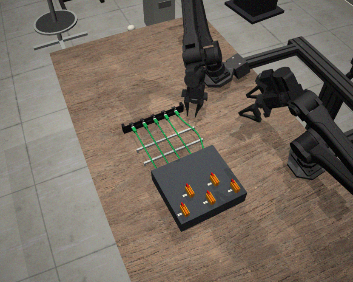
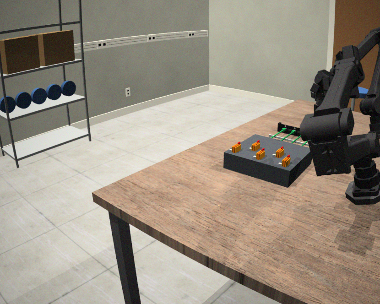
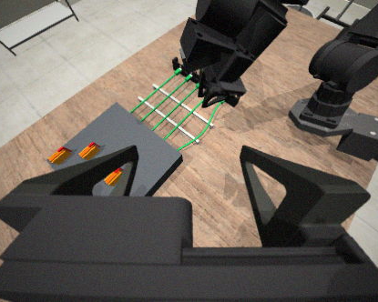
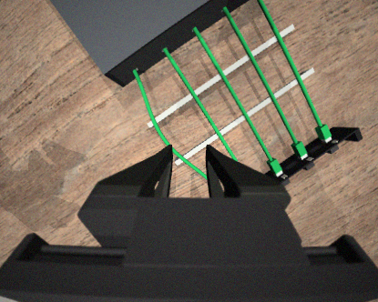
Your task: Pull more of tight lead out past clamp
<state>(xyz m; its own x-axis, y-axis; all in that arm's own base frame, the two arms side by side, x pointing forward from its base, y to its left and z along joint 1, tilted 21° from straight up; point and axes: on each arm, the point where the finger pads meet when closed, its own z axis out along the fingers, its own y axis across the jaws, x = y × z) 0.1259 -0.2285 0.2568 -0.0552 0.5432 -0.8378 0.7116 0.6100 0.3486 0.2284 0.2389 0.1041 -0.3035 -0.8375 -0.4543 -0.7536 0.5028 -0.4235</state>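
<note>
Five green leads run from a black port strip (image 1: 152, 117) over two white rails (image 1: 170, 142) into a dark box (image 1: 198, 184). Four leads lie straight. The lead nearest my right arm (image 1: 192, 131) curves in a slack bend, also in the right wrist view (image 4: 153, 118). Five orange handles with red tips (image 1: 210, 191) stand on the box, all down. My right gripper (image 1: 192, 112) hangs just beside the strip's end, above the bent lead (image 4: 189, 152); its fingers are narrowed with a gap and hold nothing. My left gripper (image 1: 252, 112) (image 3: 189, 151) is wide open and empty, raised off to the side.
The two arm bases (image 1: 216, 75) (image 1: 304, 163) stand on the table beside the box. A black frame (image 1: 319, 66) runs along the table's edge behind them. In the exterior view the left arm (image 2: 331, 130) hides part of the leads.
</note>
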